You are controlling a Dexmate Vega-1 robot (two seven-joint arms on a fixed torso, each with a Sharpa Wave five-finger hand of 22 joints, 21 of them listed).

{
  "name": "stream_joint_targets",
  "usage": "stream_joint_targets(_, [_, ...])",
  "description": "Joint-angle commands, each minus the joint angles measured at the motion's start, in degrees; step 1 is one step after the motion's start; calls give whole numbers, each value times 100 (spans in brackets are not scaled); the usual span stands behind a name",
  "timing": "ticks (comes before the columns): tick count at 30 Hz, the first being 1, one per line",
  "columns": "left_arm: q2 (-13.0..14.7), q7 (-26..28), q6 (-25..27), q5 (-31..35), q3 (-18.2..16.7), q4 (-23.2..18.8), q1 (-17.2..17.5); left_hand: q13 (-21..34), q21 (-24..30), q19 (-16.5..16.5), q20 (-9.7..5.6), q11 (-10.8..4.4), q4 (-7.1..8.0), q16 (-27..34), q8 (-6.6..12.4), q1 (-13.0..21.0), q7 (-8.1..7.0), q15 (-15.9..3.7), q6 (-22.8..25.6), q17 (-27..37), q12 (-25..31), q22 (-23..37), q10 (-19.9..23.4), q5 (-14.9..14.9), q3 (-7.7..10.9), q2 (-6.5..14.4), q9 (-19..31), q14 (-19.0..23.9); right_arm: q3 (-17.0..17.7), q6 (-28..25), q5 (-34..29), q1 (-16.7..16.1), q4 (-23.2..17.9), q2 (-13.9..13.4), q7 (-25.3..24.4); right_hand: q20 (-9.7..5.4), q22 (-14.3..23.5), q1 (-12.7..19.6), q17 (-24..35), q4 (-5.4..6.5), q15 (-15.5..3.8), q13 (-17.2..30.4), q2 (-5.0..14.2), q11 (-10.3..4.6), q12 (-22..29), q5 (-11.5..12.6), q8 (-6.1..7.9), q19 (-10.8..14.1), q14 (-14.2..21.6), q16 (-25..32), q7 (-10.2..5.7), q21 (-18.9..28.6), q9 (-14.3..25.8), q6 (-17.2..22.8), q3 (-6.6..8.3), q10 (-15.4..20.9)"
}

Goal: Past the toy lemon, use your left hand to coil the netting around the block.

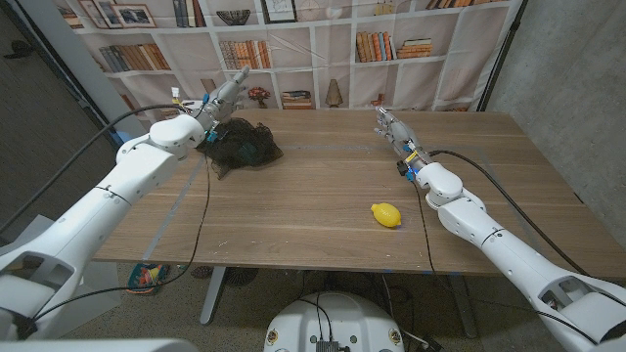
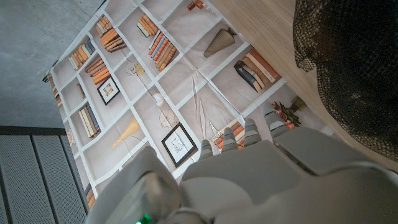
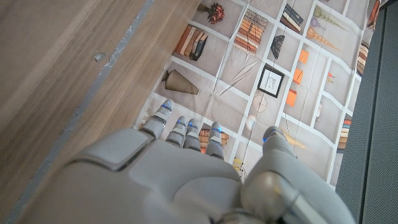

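At the far left of the wooden table [image 1: 323, 196], a dark heap of mesh netting [image 1: 245, 145] lies bunched, the block beneath hidden. The robot's left hand [image 1: 223, 98] hovers just above it, fingers extended, holding nothing. The right hand [image 1: 389, 124] is raised, fingers apart and empty. A yellow toy lemon [image 1: 386, 215] sits near the front edge.

long brown wooden table [image 1: 323, 196] | printed bookshelf backdrop sheet [image 1: 323, 49] hanging behind it (books, framed pictures, vases, all flat print) | grey concrete wall [image 1: 567, 88] at the right side
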Motion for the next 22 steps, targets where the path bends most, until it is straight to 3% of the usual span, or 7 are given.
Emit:
stream_joint_targets(1, [-178, -1074, -923, -747, 112, 873, -152, -5, -30, -42, 21, 51, -23, -11, 4, 82, 51, 13, 12, 19, -9, 9, -17, 38, -13, -2, 16, -29, 18, 139, -273, 8, 9, 195, -504, -54, 11, -40, -11, -7, -10, 7, -40, 14, 38, 39, 42, 49, -32, 3, -25, 28, -2, 36, -48, 54])
stream_joint_targets(7, [-371, -1764, -1249, -1039, 226, 1493, -393, -5, -51, -56, 21, 86, -24, -20, 5, 83, 61, -1, 18, 19, -19, 10, -19, 42, -16, -2, 16, -52, 93, -89, -530, -203, -361, 141, -1071, -144, 9, -79, -35, -5, -3, -4, -93, 8, 52, 65, 68, 66, -99, -19, 14, 36, -5, 111, -93, 83])
stream_joint_targets(10, [-414, -2034, -1335, -1101, 293, 1711, -498, -5, -67, -73, 21, 95, -24, -26, 6, 83, 63, 6, 23, 18, -24, 10, -20, 44, -18, -2, 16, -66, 161, -345, -690, -387, -699, 69, -1459, -192, 8, -96, -51, -5, -23, -10, -112, 16, 55, 86, 79, -59, -145, -30, 23, -9, -7, 153, -115, 88])
stream_joint_targets(16, [-556, -2440, -1404, -1140, 457, 2225, -776, -5, -91, -97, 21, 103, -24, -30, 11, 83, 58, -3, 39, 18, -35, 12, -31, 48, -21, -1, 15, -77, 258, -736, -916, -787, -1357, 17, -2083, 8, 5, -130, -106, -5, -105, -31, -103, 11, 78, 168, 88, -922, -321, -45, 40, -145, -11, 254, -165, 156])
stream_joint_targets(19, [-627, -2505, -1409, -1095, 532, 2461, -915, -5, -123, -129, 20, 146, -23, -35, -8, 82, 67, 1, -6, 17, -63, 14, -78, 55, -23, 4, 15, -94, 254, -721, -963, -815, -1422, 34, -2130, 34, 4, -127, -111, -7, -135, -32, -97, -27, 85, 175, 92, -940, -342, -46, 35, -124, -12, 276, -166, 179])
stream_joint_targets(22, [-708, -2571, -1384, -1138, 555, 2680, -1009, -4, -143, -145, 20, 166, -21, -42, -24, 82, 98, 8, -52, 17, -80, 16, -109, 59, -25, 8, 15, -117, 215, -500, -1011, -718, -1282, 134, -2094, 80, 4, -118, -119, -11, -146, -34, -75, -33, 79, 186, 84, -800, -339, -35, 39, -39, -12, 276, -163, 171])
